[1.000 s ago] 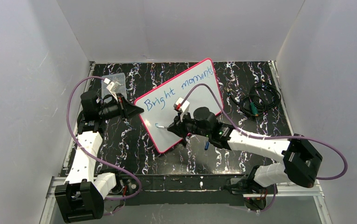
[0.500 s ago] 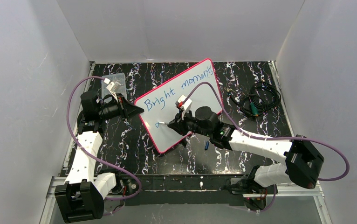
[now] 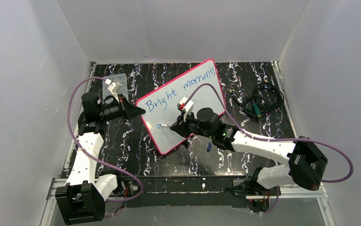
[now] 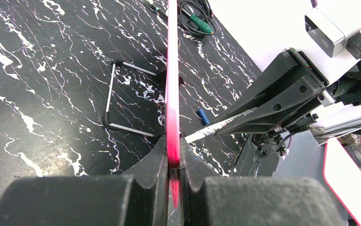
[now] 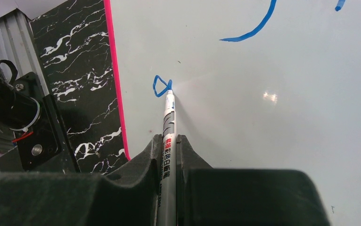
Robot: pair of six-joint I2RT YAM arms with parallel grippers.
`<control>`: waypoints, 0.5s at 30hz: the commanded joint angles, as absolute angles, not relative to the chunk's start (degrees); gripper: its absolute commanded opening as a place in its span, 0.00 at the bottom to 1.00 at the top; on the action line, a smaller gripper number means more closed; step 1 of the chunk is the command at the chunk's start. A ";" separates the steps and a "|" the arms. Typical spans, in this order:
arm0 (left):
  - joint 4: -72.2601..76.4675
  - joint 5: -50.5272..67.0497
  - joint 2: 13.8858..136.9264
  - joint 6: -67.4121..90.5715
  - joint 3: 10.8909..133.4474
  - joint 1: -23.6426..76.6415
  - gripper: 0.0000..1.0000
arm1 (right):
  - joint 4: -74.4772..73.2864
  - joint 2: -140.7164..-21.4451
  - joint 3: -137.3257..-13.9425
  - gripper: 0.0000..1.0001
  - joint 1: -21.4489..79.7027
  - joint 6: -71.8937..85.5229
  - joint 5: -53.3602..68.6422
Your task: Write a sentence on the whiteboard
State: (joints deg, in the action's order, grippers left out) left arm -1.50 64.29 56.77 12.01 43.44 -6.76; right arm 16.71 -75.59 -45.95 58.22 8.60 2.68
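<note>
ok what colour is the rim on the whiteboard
Bright pink-red. The whiteboard rim shows best edge-on in the left wrist view.

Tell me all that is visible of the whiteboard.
The whiteboard is a glossy white rectangle with rounded corners and a thin pink-red rim. It seems propped aslant on a wire stand on the marbled table. Blue script reads "Bright moments"; a small loop starts a second line. The left gripper clamps its edge; the marker held by the right gripper touches its face.

Whiteboard on the table, plastic box left of it, cable coil right.
</note>
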 commanded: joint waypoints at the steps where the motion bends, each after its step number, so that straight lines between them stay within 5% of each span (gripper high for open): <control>1: 1.52 66.53 54.84 11.60 43.59 -7.02 0.00 | 16.78 -74.44 -45.79 0.01 58.34 7.65 1.50; 15: 1.52 66.45 54.69 11.63 43.59 -7.02 0.00 | 14.86 -72.44 -46.32 0.01 58.48 6.83 0.30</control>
State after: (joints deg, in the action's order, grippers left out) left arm -1.52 64.36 56.77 12.05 43.44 -6.76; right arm 14.66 -74.89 -45.95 58.26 8.19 1.96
